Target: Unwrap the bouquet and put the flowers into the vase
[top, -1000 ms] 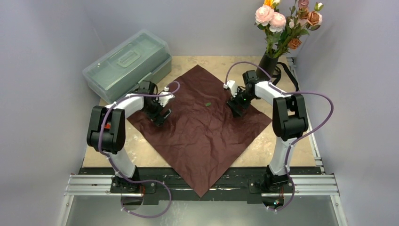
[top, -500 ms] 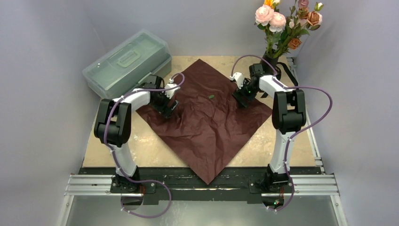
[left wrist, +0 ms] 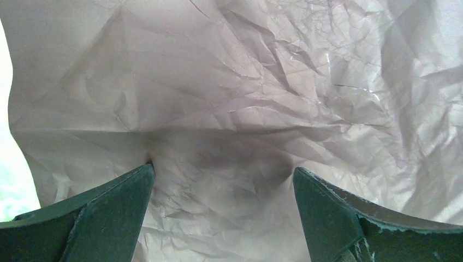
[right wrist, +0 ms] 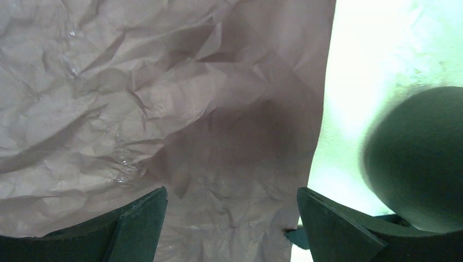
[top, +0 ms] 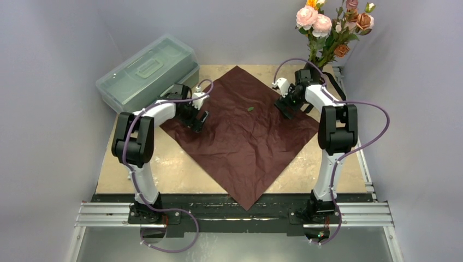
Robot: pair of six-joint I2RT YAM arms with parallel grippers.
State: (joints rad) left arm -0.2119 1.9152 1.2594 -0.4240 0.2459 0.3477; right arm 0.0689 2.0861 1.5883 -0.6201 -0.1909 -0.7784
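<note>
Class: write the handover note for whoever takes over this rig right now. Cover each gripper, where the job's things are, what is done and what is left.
Left gripper: jaws open, empty, over the left corner of the maroon paper.
Right gripper: jaws open, empty, over the right corner, beside the vase.
Flowers: standing in the vase, far right.
Done: wrapping off, spread flat.
Left: probably only drawing the arms back; one green leaf lies on the paper.
</note>
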